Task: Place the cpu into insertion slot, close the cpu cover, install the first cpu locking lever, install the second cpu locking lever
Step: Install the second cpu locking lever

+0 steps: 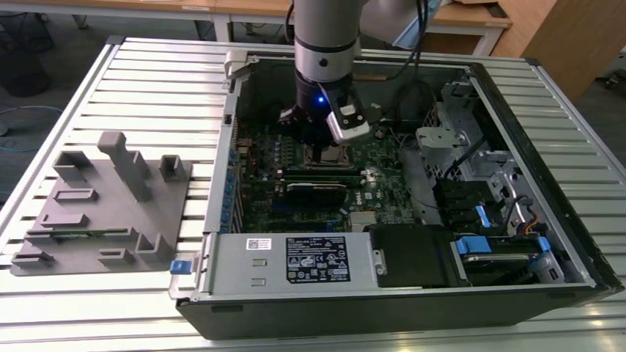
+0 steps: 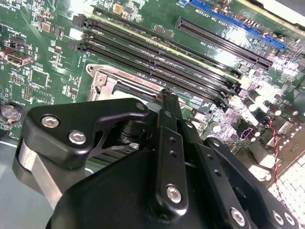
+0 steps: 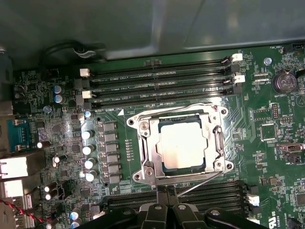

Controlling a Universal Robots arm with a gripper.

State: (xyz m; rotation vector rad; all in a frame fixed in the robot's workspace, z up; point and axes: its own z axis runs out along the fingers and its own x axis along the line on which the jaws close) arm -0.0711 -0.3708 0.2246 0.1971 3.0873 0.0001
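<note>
Exterior view footage is showing the robot arm (image 1: 328, 44) reaching down into an open computer case (image 1: 391, 293) lying on a slatted metal table (image 1: 146, 81), with the gripper (image 1: 315, 139) hanging just above the chip socket on the green motherboard (image 1: 382, 165) near the centre of the frame. A grey plastic fixture (image 1: 98, 213) is sitting on the table at the left of the frame, well apart from the case. In the first wrist view, the cpu (image 3: 183, 144) is lying flat inside the insertion slot (image 3: 162, 167) at the centre of the frame, and the cpu cover (image 3: 148, 143) is lying down around it, its window framing the chip's silver top. One thin wire lever is running along the socket's top edge, and another is sticking out at an angle from its lower right corner; whether the top one is latched cannot be told. Black memory slots (image 3: 157, 78) are lining the board above and below the socket. The black fingers (image 3: 167, 222) are showing pressed close together at the bottom edge of that frame, gripping nothing visible.
</note>
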